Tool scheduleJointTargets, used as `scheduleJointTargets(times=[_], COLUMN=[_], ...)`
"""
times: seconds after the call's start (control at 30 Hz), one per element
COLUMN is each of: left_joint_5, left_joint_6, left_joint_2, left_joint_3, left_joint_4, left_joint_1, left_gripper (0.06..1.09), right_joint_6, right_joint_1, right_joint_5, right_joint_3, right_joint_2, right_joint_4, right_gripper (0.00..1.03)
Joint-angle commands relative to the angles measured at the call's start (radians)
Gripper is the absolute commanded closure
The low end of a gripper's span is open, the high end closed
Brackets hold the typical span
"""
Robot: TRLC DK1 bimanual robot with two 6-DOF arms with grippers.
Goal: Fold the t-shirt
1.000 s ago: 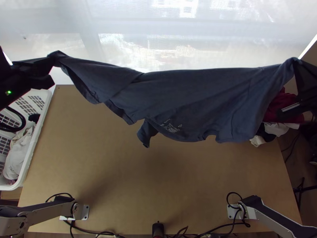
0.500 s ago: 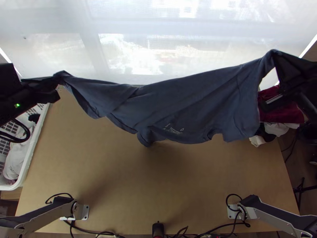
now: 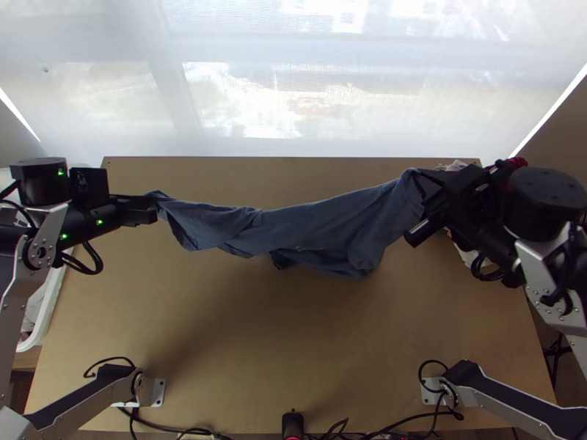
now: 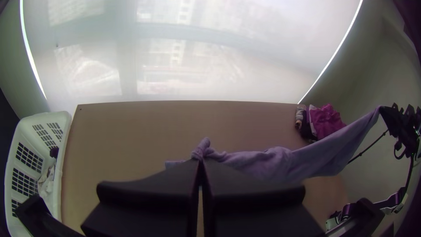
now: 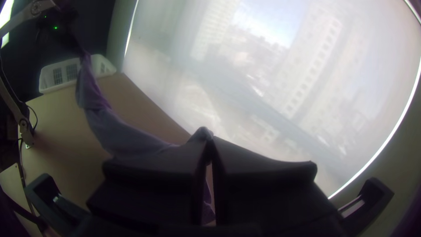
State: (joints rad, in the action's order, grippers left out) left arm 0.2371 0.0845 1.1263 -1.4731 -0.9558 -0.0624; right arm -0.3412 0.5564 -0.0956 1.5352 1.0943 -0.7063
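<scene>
T-shirt [image 3: 323,224], dark blue, hangs as a bunched, sagging band above the surface [image 3: 293,337], one end in each gripper. The left gripper [image 3: 151,208] is closed on its left end, and the right gripper [image 3: 430,185] pinches the right end. Against the earlier frame, both have come down, and the cloth sags in a shorter span. I cannot tell whether its lowest part touches the surface. A white basket [image 4: 66,145] stands at left.
</scene>
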Motion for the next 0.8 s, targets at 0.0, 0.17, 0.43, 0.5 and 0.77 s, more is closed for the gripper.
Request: scheduleJointTargets(times=[0.0,0.17,0.43,0.5,0.77], left_joint_5=[0.002,0.002,0.002,0.001,0.001], left_joint_6=[-0.026,-0.026,-0.017,-0.009,0.006], left_joint_2=[0.046,0.199,0.452,0.509,0.701], left_joint_3=[0.188,0.189,0.128,0.085,-0.085], left_joint_4=[0.161,0.301,0.483,0.496,0.526], left_joint_1=[0.006,0.007,-0.017,-0.017,-0.008], left_gripper=[1.05,1.05,1.05,1.05,1.05], right_joint_6=[-0.015,-0.041,-0.064,-0.071,-0.078], right_joint_1=[0.007,-0.030,-0.150,-0.181,-0.285], right_joint_5=[0.033,0.050,0.074,0.074,0.074], right_joint_3=[-0.245,-0.333,-0.351,-0.345,-0.282], right_joint_2=[-0.013,0.026,0.134,0.161,0.305], right_joint_4=[0.091,0.166,0.280,0.314,0.419], right_gripper=[1.00,1.00,1.00,1.00,1.00])
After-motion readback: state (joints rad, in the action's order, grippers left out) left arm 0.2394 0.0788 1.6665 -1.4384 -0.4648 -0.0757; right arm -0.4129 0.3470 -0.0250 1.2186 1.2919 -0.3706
